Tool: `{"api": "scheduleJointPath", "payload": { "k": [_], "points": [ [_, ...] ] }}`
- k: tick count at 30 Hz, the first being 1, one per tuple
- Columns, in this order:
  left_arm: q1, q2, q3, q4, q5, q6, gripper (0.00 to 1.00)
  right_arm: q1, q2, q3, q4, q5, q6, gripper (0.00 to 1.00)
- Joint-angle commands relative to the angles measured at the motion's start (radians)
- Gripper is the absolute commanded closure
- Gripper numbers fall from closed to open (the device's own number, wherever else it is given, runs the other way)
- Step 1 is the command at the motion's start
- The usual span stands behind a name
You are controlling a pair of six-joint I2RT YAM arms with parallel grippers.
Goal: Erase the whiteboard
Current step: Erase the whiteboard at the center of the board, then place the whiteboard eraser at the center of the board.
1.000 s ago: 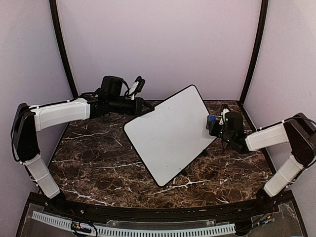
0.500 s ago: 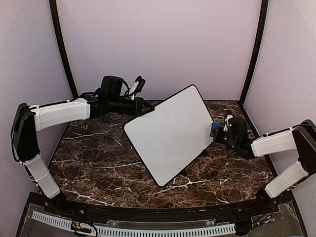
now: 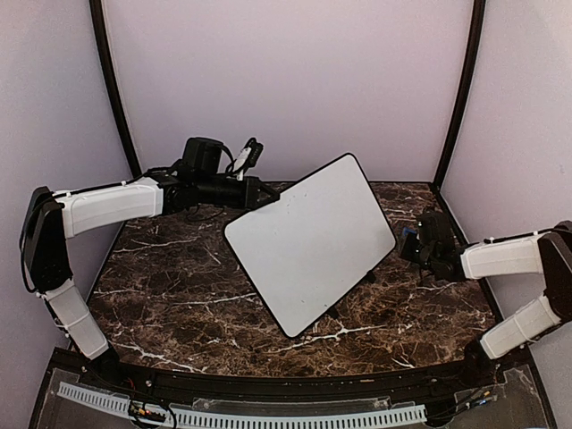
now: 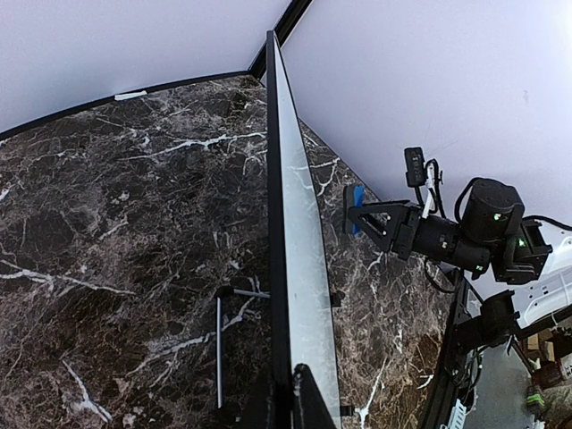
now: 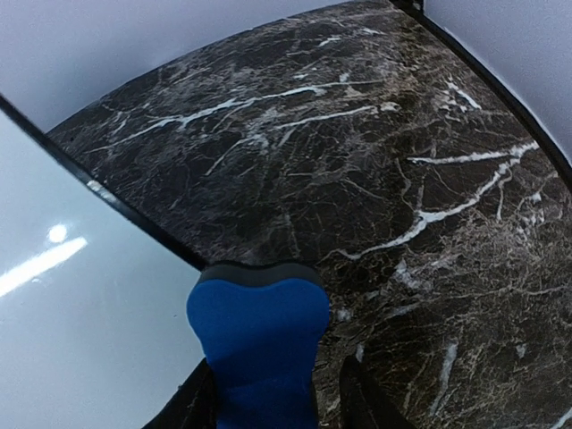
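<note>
Whiteboard [image 3: 308, 241] up on edge in the middle of the marble table [image 3: 170, 277], tilted back, one corner down toward the near side and its white face blank, no writing to be seen; thin black frame all round. Left gripper [image 3: 261, 193] is on the board's upper left edge; from the left wrist view the fingers [image 4: 302, 402] are pressed together on the frame edge, board clamped between them. A thin black rod [image 4: 219, 344] lies on the marble behind the board. Over on the right, the right gripper [image 3: 413, 243] sits low, just beside the board's right edge and apart from it. There's the blue eraser [image 5: 259, 335] between its fingers, dark pad face forward. A sliver of marble shows between the eraser and one finger [image 5: 362, 402]; the jaws stand partly apart, but whether they actually pinch the eraser I cannot tell. The eraser's tip sits next to the board's frame in the right wrist view; contact is not clear.
</note>
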Motion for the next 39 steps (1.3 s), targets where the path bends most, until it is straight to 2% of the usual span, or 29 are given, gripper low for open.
{"api": "scheduleJointPath", "payload": {
  "k": [1,7,11,22,30,39],
  "points": [
    [-0.038,-0.006,-0.025,-0.109,0.051,0.085,1.00,-0.037,0.071,0.059,-0.024,0.019,0.035,0.50],
    [-0.038,-0.006,-0.025,-0.110,0.050,0.085,1.00,-0.056,0.159,0.124,-0.002,-0.015,0.055,0.36],
    [-0.038,-0.005,-0.025,-0.108,0.054,0.083,1.00,-0.060,0.200,0.155,0.004,-0.024,0.068,0.31],
    [-0.038,-0.002,-0.024,-0.107,0.061,0.079,1.00,-0.092,0.187,0.131,-0.056,0.081,0.152,0.24],
    [-0.038,-0.001,-0.025,-0.106,0.062,0.079,1.00,-0.113,0.196,0.168,-0.077,0.081,0.161,0.22],
    [-0.038,-0.003,-0.024,-0.106,0.061,0.077,1.00,-0.111,0.278,0.209,-0.048,-0.009,0.157,0.21]
  ]
}}
